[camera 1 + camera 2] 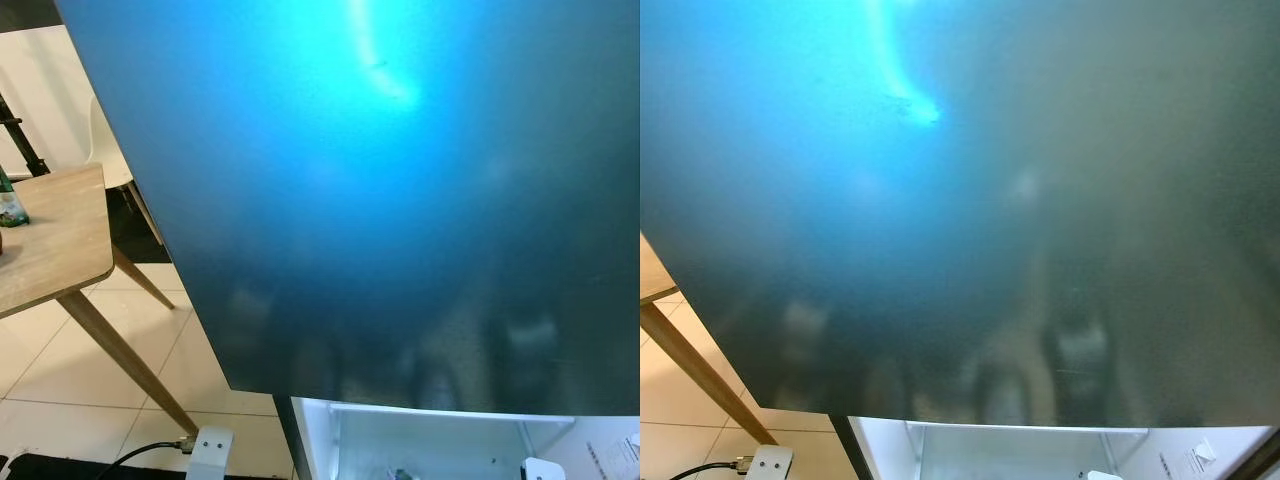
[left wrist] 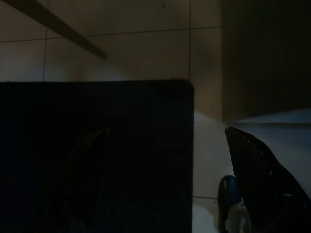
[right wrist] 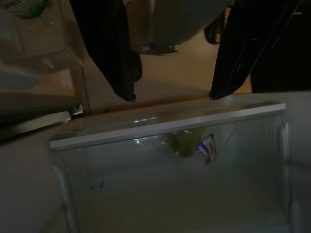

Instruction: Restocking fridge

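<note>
1 fridge door (image 1: pixel 400 200) ahead, 1 table (image 1: pixel 50 240) left. R gripper (image 3: pixel 172 97) spread over 1 drawer (image 3: pixel 170 131); L gripper (image 2: pixel 165 141) spread, low over floor.

Head views: bright cyan glare streak on glossy fridge door (image 1: pixel 400 200), reflections blurred. Wrist views were dim, murky; left one nearly black.

A wooden table (image 1: pixel 55 240) stood at the left on a pale tiled floor (image 1: pixel 60 370), with a green-labelled item (image 1: pixel 10 205) on its far edge. Near the floor, a clear fridge drawer (image 3: pixel 170 165) held something green (image 3: pixel 183 143).
</note>
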